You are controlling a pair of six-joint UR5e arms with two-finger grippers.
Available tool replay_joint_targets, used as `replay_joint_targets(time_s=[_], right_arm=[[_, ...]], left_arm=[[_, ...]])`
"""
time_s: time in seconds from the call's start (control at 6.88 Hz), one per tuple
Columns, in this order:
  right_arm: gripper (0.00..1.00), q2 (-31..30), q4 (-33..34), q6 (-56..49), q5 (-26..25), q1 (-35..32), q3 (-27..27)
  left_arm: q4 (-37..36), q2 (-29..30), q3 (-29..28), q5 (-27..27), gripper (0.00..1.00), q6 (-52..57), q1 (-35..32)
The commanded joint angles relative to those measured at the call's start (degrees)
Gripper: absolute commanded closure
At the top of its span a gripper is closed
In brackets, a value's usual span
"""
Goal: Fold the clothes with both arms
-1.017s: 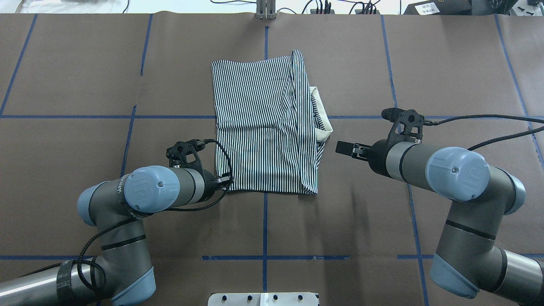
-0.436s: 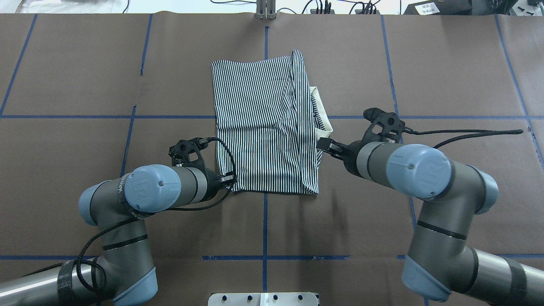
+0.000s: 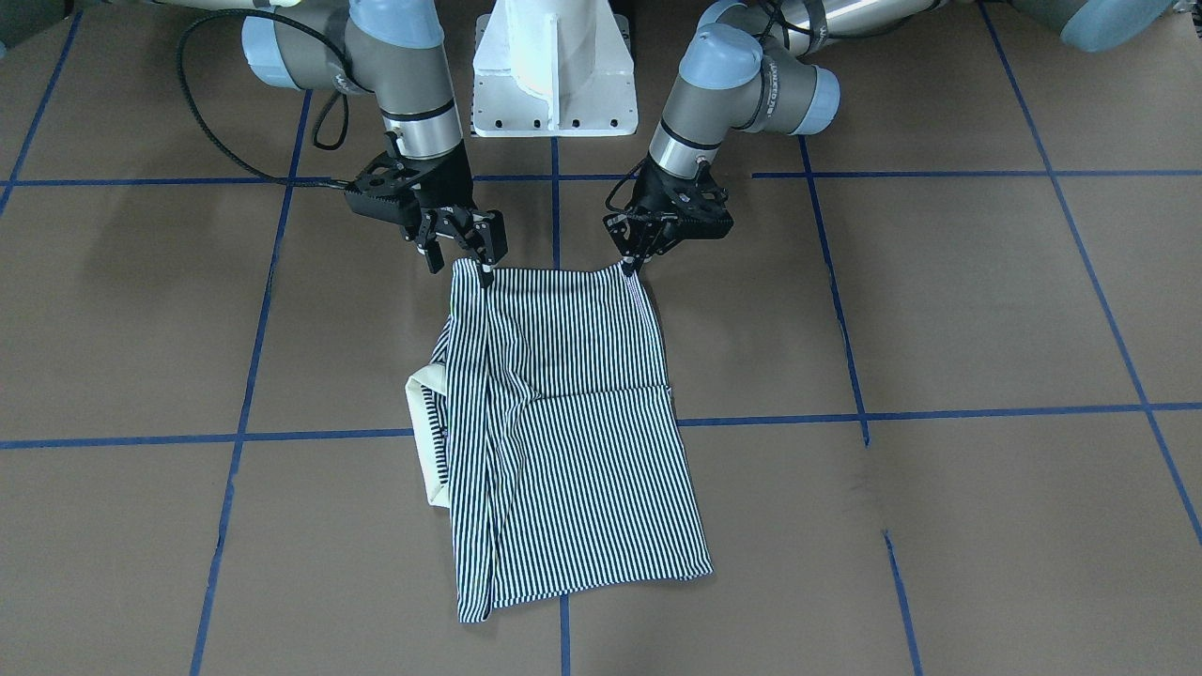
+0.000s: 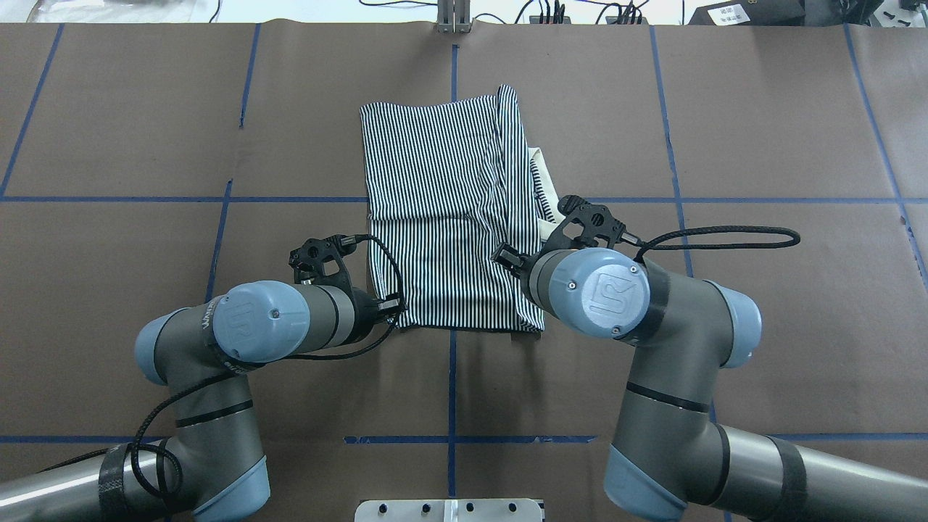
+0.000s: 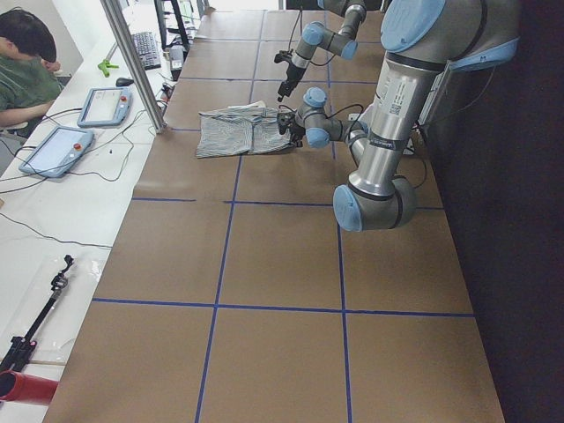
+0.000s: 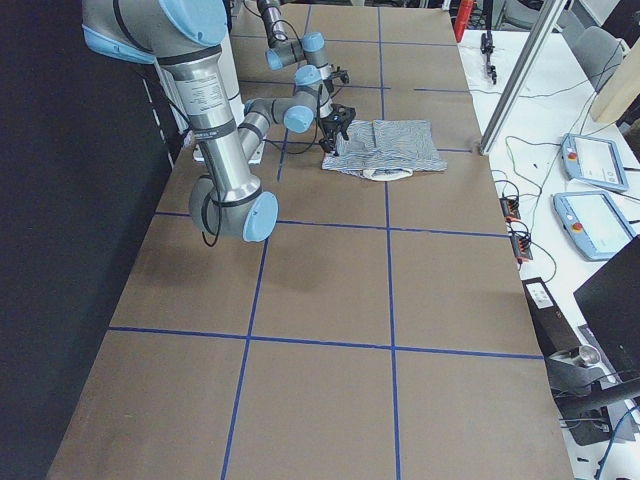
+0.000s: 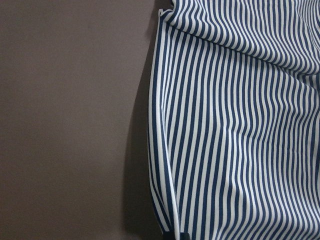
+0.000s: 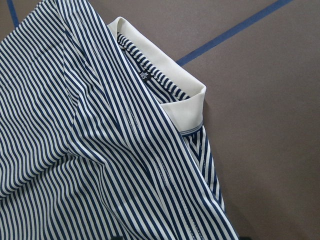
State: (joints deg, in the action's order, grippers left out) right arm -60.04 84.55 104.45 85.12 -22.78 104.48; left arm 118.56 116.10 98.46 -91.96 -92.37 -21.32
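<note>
L gripper (image 3: 627, 265) had its fingers pressed together to a point, pinching one robot-side corner of the polo shirt (image 4: 446, 217). R gripper (image 3: 460, 263) stood spread, one fingertip (image 3: 486, 274) touching the other robot-side corner, the second just off the cloth.

Shirt was thin fabric w/ fine navy-and-white stripes, folded to a rough rectangle w/ soft lengthwise creases. It lay flat at table centre, at 12 o'clock from the white base (image 3: 554, 84) in overhead view. Plain cream collar (image 8: 170, 97) stuck out at the shirt's 3 o'clock edge, a small dark label (image 8: 143, 76) inside it. Table (image 4: 145, 109) had matte brown paper w/ a blue tape grid.

L arm (image 4: 261, 326) lay low, forearm pointing to 3 o'clock at the shirt's 7 o'clock corner. R arm (image 4: 602, 290) was bent, wrist tipped down over the 5 o'clock corner.

Overhead, that wrist hid the R fingers and part of the hem; L fingertips were lost behind cable. Side views were too small to read the jaws.
</note>
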Motion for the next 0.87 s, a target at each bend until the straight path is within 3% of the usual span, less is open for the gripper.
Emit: replay_joint_targets(time_s=[0.0, 0.73], right_arm=[[0.15, 5.71, 4.65, -0.04, 0.30, 0.19, -5.59], [0.18, 9.06, 4.83, -0.57, 0.48, 0.80, -12.27]], left_arm=[[0.00, 0.01, -0.02, 0.03, 1.00, 0.00, -0.04], [-0.09, -0.08, 1.46, -0.41, 1.00, 0.44, -0.04]])
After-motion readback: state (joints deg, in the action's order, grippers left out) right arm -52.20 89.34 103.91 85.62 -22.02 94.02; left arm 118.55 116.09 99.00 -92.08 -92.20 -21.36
